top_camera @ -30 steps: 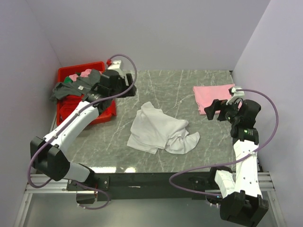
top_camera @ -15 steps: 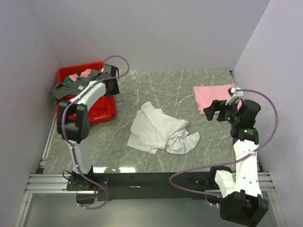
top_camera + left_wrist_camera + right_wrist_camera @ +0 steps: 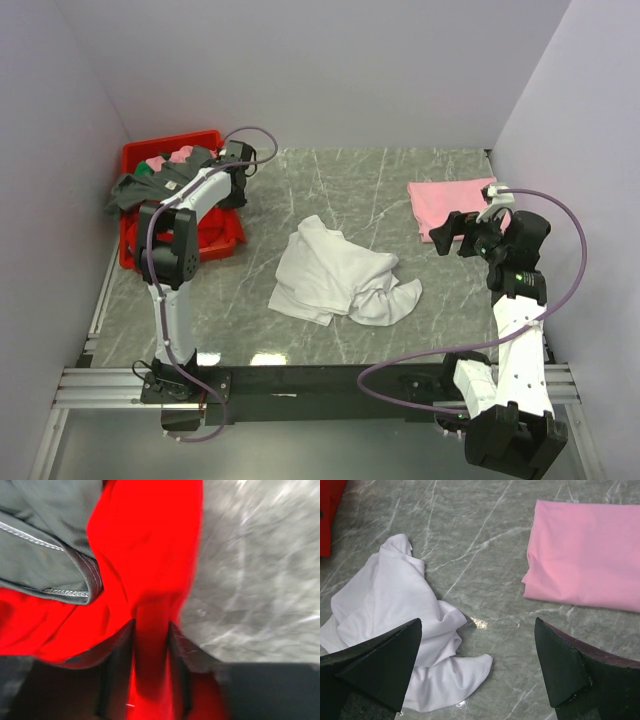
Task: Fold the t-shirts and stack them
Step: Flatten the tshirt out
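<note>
The white t-shirt [image 3: 340, 272] lies crumpled in the middle of the table and also shows in the right wrist view [image 3: 395, 605]. The pink t-shirt [image 3: 452, 200] lies folded flat at the back right [image 3: 590, 575]. My right gripper [image 3: 452, 232] is open and empty [image 3: 477, 622], hovering between the two shirts, near the pink one's front edge. My left gripper [image 3: 234, 192] is at the right wall of the red bin [image 3: 170, 152]. In the left wrist view its jaws [image 3: 151, 625] are closing on a fold of red cloth at that wall [image 3: 150, 555].
The red bin at the back left holds several garments, with a dark grey one [image 3: 165, 185] draped over its rim [image 3: 40, 520]. White walls close in the left, back and right sides. The grey marble table [image 3: 380, 180] lies between the arms.
My left arm has folded back from over the table's back left, and its gripper has gone to the red bin's right wall. The right arm and both shirts have not moved.
</note>
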